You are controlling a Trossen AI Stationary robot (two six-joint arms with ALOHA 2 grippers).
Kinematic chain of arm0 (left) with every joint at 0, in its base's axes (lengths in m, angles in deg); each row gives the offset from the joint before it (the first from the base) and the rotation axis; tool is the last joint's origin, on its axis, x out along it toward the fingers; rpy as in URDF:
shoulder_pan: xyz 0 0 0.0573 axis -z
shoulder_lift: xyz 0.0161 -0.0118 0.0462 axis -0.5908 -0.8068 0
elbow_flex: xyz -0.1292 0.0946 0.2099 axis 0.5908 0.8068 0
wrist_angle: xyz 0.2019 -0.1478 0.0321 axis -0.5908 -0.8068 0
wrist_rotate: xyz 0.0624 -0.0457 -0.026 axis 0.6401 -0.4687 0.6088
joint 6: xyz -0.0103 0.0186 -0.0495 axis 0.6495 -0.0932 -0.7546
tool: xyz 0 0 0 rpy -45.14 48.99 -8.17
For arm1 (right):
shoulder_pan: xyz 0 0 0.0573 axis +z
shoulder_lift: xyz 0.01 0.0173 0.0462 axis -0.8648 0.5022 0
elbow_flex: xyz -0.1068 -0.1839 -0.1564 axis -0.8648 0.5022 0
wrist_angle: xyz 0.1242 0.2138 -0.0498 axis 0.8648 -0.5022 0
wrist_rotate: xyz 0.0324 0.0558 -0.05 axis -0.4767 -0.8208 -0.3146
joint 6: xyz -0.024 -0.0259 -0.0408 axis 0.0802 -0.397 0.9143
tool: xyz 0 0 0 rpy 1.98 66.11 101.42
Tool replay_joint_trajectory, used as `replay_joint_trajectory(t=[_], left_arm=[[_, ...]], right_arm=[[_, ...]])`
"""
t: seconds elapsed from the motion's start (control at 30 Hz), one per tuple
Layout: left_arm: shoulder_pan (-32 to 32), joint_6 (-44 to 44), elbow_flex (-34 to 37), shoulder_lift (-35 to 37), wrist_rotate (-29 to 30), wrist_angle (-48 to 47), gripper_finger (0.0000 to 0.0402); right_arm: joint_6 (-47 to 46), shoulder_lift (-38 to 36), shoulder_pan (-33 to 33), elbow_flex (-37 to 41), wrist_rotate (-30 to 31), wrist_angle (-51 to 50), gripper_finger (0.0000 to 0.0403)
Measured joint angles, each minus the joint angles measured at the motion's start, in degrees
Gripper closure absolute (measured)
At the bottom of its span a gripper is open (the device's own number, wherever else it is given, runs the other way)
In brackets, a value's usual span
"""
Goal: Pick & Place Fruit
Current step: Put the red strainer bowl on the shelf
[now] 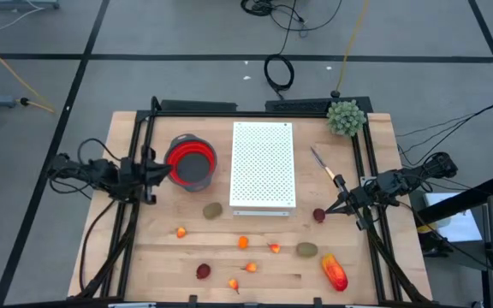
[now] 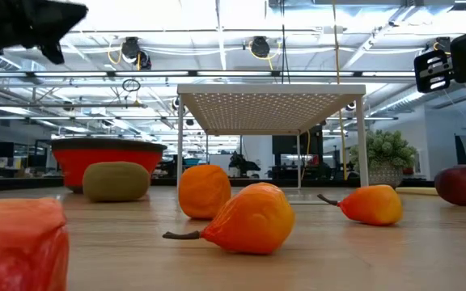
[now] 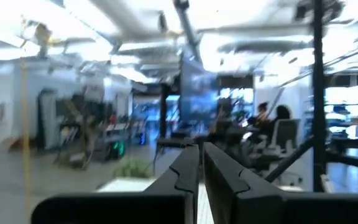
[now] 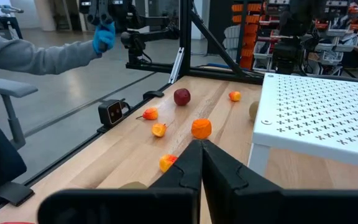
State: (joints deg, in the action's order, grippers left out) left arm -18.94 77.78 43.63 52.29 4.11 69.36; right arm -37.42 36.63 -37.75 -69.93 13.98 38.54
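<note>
While both arms are hanging back at the table edges, nothing is getting picked yet. Nearest the front edge, the red-orange oblong fruit (image 1: 334,271) is lying by the right rail, with a dark-red ball (image 1: 203,271) and tiny orange pieces (image 1: 248,267) scattered across to the left. A bit further in, a round orange one (image 1: 243,242) and two brown-green ovals (image 1: 307,250) (image 1: 212,210) are sitting apart on the wood. Further back the right gripper (image 1: 339,204) is hovering with its fingers pressed together and holding nothing, just beside another dark-red ball (image 1: 318,216). The left gripper (image 1: 163,168) is also pinched closed and empty, next to the red bowl (image 1: 191,159). Behind that are the white perforated stand (image 1: 263,166), a yellow-handled knife (image 1: 324,167) and a spiky green plant (image 1: 346,117).

I'm guessing these are light, hard plastic, so smooth and rolly. Grabbing across the widest middle looks safest.
</note>
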Motion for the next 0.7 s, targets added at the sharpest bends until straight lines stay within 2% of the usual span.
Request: replay_joint_trajectory(t=[0.1,0.3,0.47,0.57,0.7], left_arm=[[0.0,0.8,-0.5,0.0,2.2,0.6,0.0380],[0.0,-1.2,-0.6,-3.9,17.2,-1.7,0.0380],[0.0,-5.2,-0.9,-9.5,24.1,-2.9,0.0380],[0.0,-8.3,-4.1,-13.2,27.6,-7.4,0.0380],[0.0,-13.6,-11.5,-18.6,31.7,-18.9,0.0380]], right_arm=[[0.0,0.0,0.0,0.0,0.0,0.0,0.0403],[0.0,0.0,0.0,0.0,0.0,1.1,0.0403],[1.9,0.0,0.0,0.0,0.0,3.0,0.0403],[4.3,0.0,0.0,0.0,0.0,4.4,0.0403],[7.0,0.0,0.0,0.0,0.0,5.2,0.0403]])
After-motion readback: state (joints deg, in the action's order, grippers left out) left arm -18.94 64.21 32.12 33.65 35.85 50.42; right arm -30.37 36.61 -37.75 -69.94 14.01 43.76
